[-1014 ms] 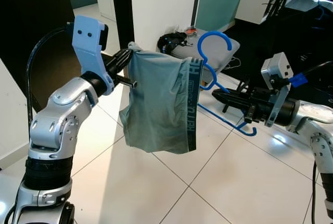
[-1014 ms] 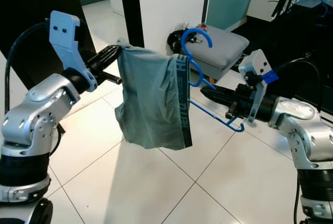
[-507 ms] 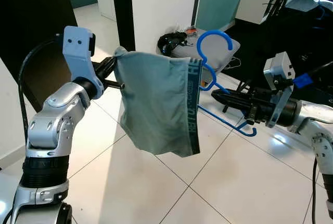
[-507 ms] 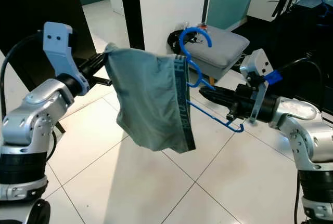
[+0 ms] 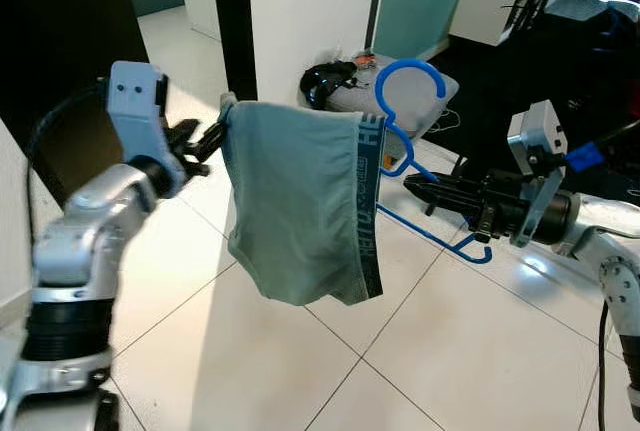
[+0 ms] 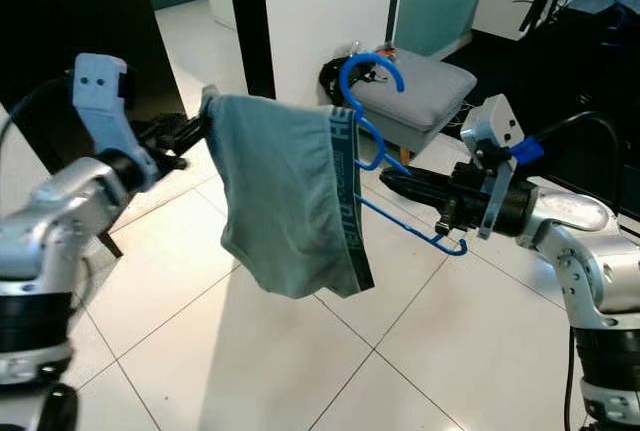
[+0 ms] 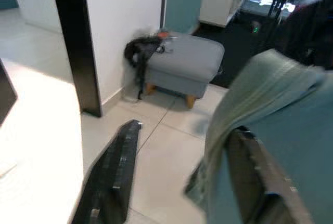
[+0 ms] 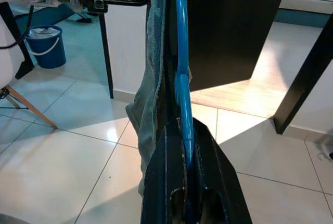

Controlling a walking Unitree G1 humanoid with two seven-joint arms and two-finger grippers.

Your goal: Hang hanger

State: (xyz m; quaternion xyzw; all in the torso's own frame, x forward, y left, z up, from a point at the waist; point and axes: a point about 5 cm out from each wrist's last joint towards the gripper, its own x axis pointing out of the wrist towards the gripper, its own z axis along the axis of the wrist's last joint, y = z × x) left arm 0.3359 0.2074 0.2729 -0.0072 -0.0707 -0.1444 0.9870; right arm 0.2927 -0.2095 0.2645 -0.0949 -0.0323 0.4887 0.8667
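Note:
A blue plastic hanger (image 5: 410,76) carries grey-green boxer briefs (image 5: 295,201) with a dark waistband, hanging over the tiled floor. My right gripper (image 5: 415,183) is shut on the hanger's sloping shoulder, which runs between the fingers (image 8: 156,182) in the right wrist view. My left gripper (image 5: 205,137) is at the garment's upper left corner and stands open. In the left wrist view the cloth (image 7: 276,94) drapes over one finger (image 7: 255,177), while the other finger (image 7: 114,167) is bare.
A grey footstool (image 7: 184,60) with a black bundle (image 7: 143,50) on it stands behind the hanger, beside a white pillar (image 5: 300,11) with a black edge. A dark panel (image 5: 50,41) is at the left. A blue bucket (image 8: 46,44) sits on the floor.
My left arm has drawn back to the left, stretching the briefs' top edge wider, and its fingers have spread. The right gripper and hanger have stayed almost still.

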